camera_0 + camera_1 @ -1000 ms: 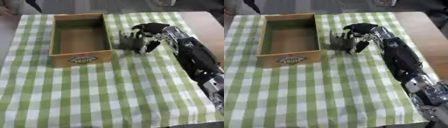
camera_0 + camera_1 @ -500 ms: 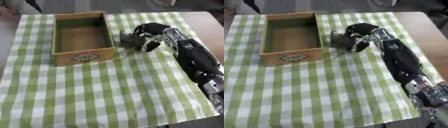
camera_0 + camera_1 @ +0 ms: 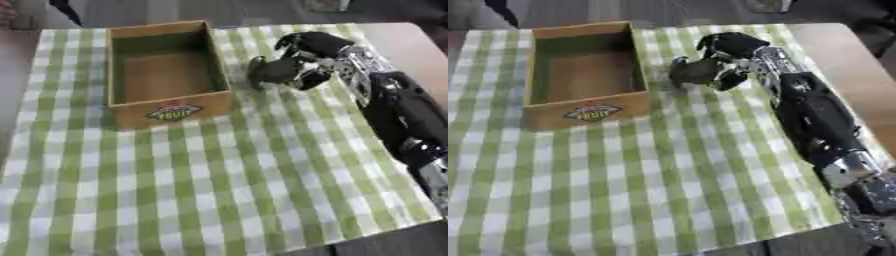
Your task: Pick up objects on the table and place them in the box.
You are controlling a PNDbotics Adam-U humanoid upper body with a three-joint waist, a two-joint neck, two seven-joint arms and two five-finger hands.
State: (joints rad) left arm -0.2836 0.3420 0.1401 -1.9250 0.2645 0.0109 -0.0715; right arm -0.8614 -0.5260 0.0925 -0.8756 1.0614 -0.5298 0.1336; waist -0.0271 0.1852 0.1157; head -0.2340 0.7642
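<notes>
Just right of the open brown cardboard box (image 3: 166,75), my right hand (image 3: 302,65) has curled around a small dark object (image 3: 262,72) (shape unclear), ready to lift it in.

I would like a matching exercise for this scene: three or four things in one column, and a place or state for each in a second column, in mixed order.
Things:
1. brown cardboard box with a fruit label
2. small dark object
3. black right hand
4. green and white checked cloth

States:
A. spread flat over the table
B. fingers curled round something
C. nothing visible inside it
D. held just right of the box

Pairs: 1-C, 2-D, 3-B, 4-A
</notes>
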